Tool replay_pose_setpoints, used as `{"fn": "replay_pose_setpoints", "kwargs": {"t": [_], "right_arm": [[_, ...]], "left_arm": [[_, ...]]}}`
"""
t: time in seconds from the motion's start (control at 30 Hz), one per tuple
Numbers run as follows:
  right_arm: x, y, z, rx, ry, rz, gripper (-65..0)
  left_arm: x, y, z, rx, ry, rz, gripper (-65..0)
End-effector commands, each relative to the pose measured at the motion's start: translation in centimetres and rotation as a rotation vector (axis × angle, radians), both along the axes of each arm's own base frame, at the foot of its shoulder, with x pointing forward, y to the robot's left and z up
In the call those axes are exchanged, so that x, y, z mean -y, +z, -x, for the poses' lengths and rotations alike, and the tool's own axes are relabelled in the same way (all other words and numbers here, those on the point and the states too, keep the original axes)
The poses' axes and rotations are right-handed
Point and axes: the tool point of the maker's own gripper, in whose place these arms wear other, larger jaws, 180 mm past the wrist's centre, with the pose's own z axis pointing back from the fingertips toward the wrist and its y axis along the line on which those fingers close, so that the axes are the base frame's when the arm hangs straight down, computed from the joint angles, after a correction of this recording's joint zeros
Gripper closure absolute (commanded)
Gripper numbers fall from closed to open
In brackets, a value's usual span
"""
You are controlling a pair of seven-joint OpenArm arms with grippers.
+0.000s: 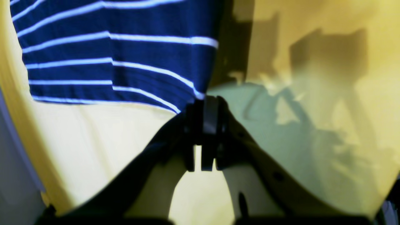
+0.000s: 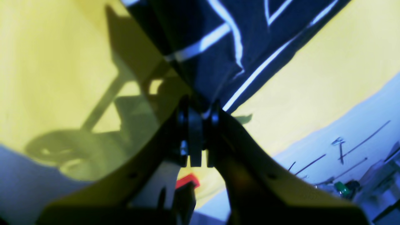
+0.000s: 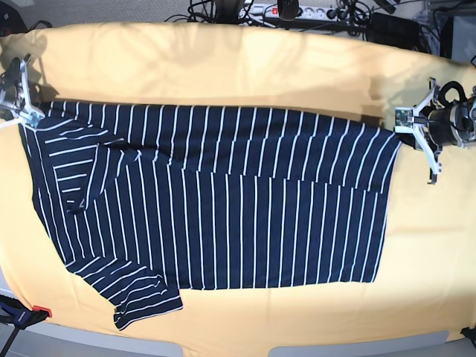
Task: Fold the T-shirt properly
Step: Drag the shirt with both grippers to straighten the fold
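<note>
A yellow-orange cloth covers the bench, a dark navy T-shirt with white stripes spread across its middle, partly folded over itself. At left in the base view, the right end effector grips the shirt's upper corner, its jaws closed on bunched fabric beside the neck-and-sleeve end. That side looks the harder one — the layers are rumpled there, and a sleeve juts out toward the near edge of the cloth. Between the arms runs the folded upper band, its far edge sagging slightly at the middle, its near edge lying over the striped body. At right, the left end effector is closed on the opposite corner, at the hem end, where the fabric falls smoothly.

The step in hand appears to be a lengthwise fold, and it calls for paired motion: both corners drawn toward the near edge at one pace, with light outward tension to keep the band flat. Lowering both corners together before release should spare the crease — uneven pulling could skew the hem or drag the loose sleeve underneath.
</note>
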Motion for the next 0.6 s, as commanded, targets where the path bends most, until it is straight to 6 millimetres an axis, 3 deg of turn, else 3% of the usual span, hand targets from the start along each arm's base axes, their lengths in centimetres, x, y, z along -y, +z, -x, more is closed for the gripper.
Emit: {"fn": "replay_pose_setpoints", "kwargs": {"t": [0.0, 0.27, 0.47, 0.57], "right_arm": [[0.8, 1.0, -0.2, -0.004, 0.014, 0.045, 0.0], [-0.2, 0.3, 3.7, -0.122, 0.070, 0.088, 0.0], [-0.2, 1.7, 4.3, -0.120, 0.097, 0.103, 0.0], [0.2, 2.6, 4.6, -0.120, 0.080, 0.087, 0.0]], "left_arm": [[-0.3, 1.3, -0.5, 0.022, -0.013, -0.016, 0.0], [-0.6, 2.6, 0.2, -0.014, -0.002, -0.005, 0.0], [-1.1, 3.2, 0.7, -0.050, 0.025, 0.008, 0.0], [-1.2, 2.6, 2.2, -0.101, 0.016, -0.005, 0.0]]}}
